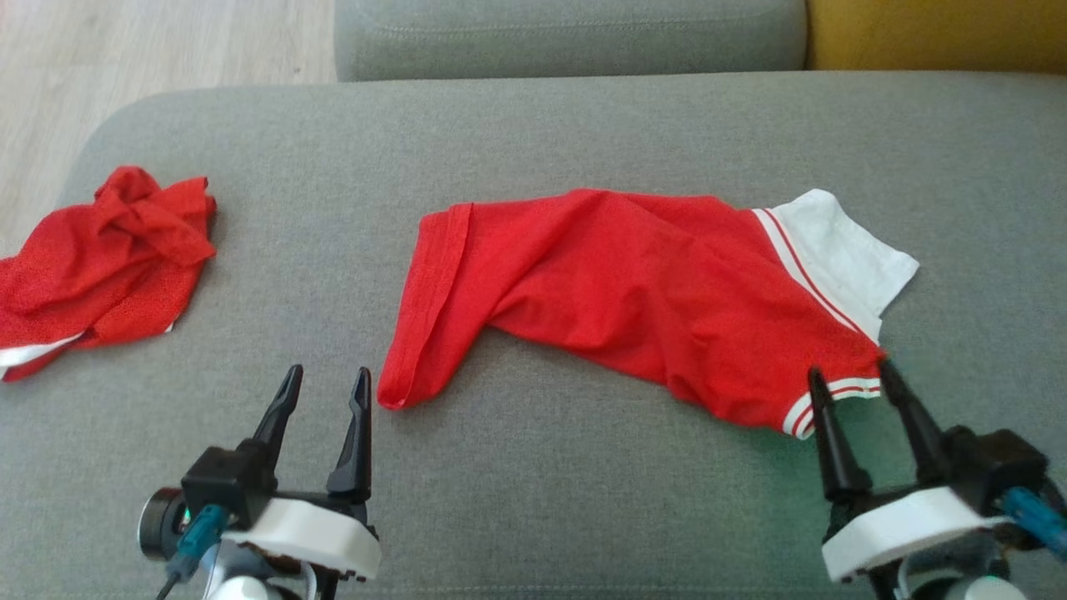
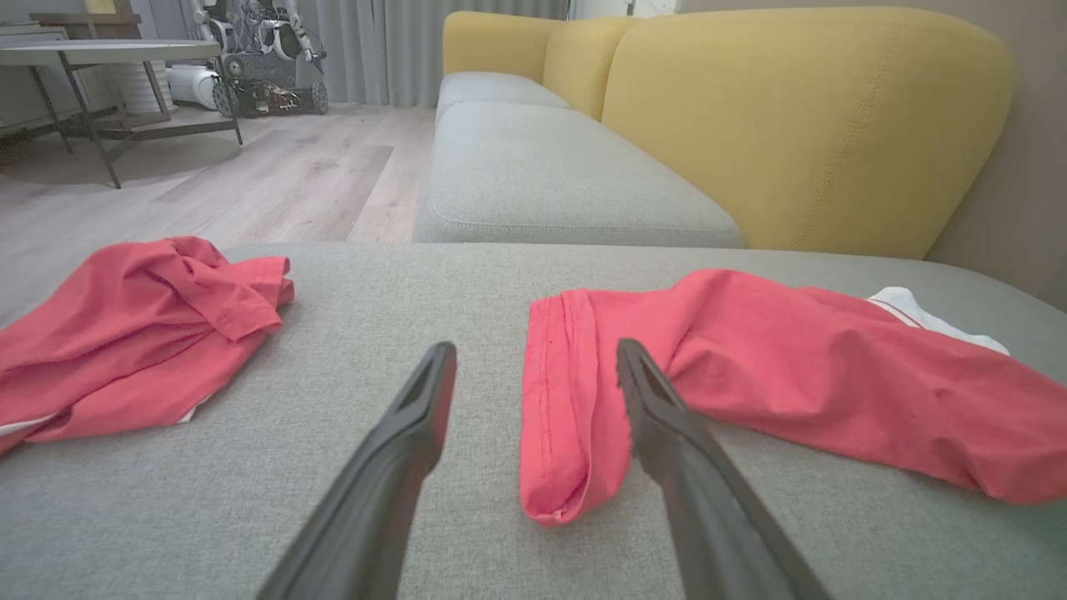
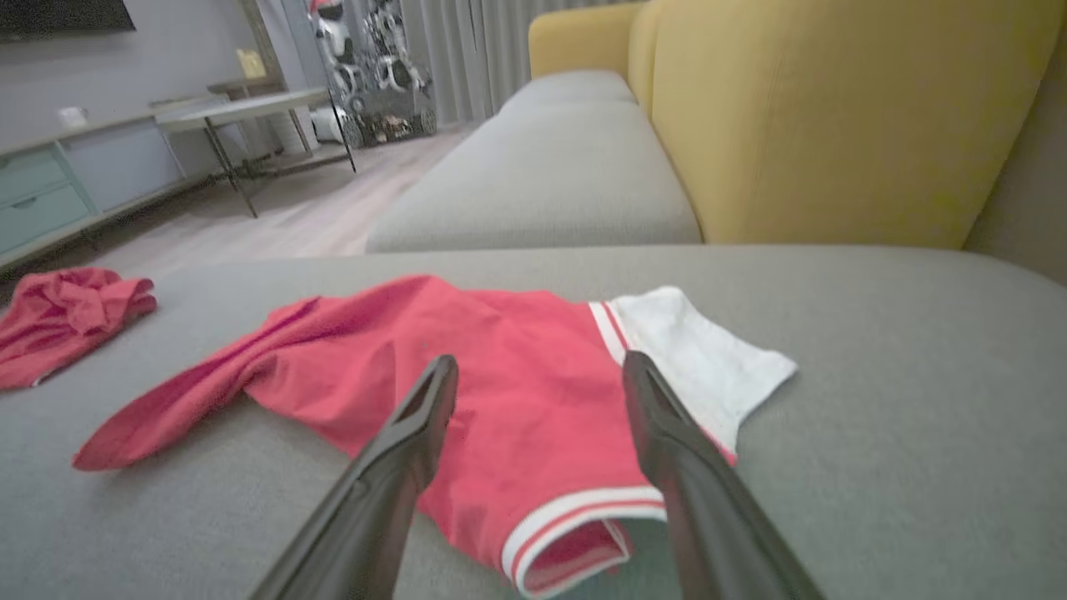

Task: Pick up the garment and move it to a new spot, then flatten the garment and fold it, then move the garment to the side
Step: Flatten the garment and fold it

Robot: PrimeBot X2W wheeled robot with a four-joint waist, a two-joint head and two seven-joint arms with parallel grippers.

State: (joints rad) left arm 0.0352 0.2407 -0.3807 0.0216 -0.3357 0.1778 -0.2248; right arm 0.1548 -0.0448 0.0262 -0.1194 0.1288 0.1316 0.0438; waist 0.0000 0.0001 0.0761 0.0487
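While the red garment [image 1: 633, 292] lies stretched across the grey cushion [image 1: 533, 125] in the head view, the left gripper [image 1: 328, 372] stands released and empty just beside its hem. The right gripper [image 1: 850, 370], equally spread, is at the striped cuff. A crumpled red cloth [image 1: 100, 258] sits well apart on the left. In the left wrist view, the fingers frame the hem. In the right wrist view, the fingers flank the white-banded opening.
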